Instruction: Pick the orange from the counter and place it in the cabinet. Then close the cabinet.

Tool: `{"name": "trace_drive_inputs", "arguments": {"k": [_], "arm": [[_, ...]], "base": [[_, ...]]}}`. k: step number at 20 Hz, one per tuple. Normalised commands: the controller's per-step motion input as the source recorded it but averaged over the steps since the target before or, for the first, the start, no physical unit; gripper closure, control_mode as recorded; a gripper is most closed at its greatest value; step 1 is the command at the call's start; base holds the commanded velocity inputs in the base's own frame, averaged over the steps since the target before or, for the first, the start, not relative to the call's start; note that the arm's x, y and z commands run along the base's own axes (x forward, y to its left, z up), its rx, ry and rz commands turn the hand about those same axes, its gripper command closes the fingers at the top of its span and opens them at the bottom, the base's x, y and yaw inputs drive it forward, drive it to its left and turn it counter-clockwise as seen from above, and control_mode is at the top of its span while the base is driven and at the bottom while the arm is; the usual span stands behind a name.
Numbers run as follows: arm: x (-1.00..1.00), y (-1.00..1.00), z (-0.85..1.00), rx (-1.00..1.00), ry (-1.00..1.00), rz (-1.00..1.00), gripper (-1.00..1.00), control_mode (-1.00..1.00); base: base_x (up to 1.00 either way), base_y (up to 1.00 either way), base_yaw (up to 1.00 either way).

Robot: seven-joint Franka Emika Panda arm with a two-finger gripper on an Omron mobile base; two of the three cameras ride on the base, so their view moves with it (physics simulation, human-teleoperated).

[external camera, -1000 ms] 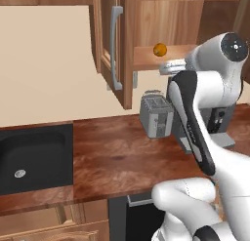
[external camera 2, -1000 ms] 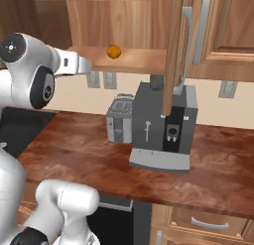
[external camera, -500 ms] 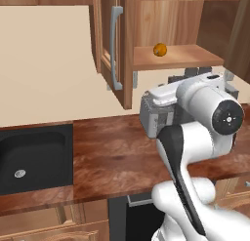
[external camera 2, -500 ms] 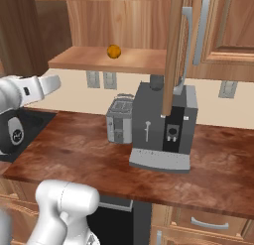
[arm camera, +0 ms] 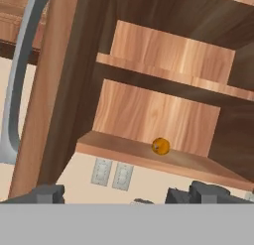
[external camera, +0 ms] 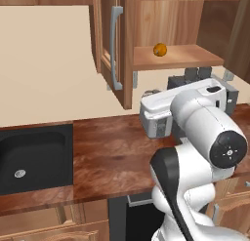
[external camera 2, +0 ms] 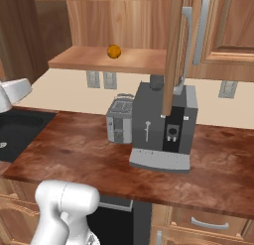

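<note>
Orange (external camera: 159,50) already on the cabinet shelf (external camera 2: 79,59), near its middle, free of any grip. Cabinet (external camera: 161,20) open on both sides: left door (external camera: 108,45) swung out with its grey handle (external camera: 115,47) facing the room, right door (external camera 2: 174,50) edge-on above the coffee machine (external camera 2: 161,130). Only the closing left, by the look of it.

Gripper (arm camera: 124,198) low and off to the left, looking up at the orange past the left door's edge; only the dark fingertips (arm camera: 47,193) visible, well apart, nothing between them, so open and empty.

Risks from here: clipping the protruding left door edge or handle on the way back up and knocking it wider instead of shut; pushing near the hinge and stalling; swinging wide over the bench (external camera: 112,157) and striking the toaster (external camera 2: 120,122) or coffee machine; slamming hard enough to roll the orange off the shelf.

Against half a second ago: arm folded further down and leftward, head lower in the left base view, hand nearly out at the right base view's left edge. Orange, doors, appliances unmoved.
</note>
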Motion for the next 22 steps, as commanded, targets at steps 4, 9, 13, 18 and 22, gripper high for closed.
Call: {"name": "trace_drive_inputs", "arguments": {"k": [4,9,13,18,22], "arm": [[-0.56,0.38,0.11,0.00,0.03,0.00,-1.00,-1.00],[-0.24,0.35,0.00,-0.05,0.02,-0.01,-1.00,-1.00],[0.01,0.38,0.00,-0.25,0.09,-0.09,-1.00,-1.00],[0.30,0.40,0.00,-0.35,0.28,-0.11,-1.00,-1.00],[0.35,0.38,0.00,-0.40,0.30,-0.10,-1.00,-1.00]], "base": [[0.00,0.00,0.00],[0.00,0.00,0.00],[0.00,0.00,0.00],[0.00,0.00,0.00],[0.00,0.00,0.00]]}}
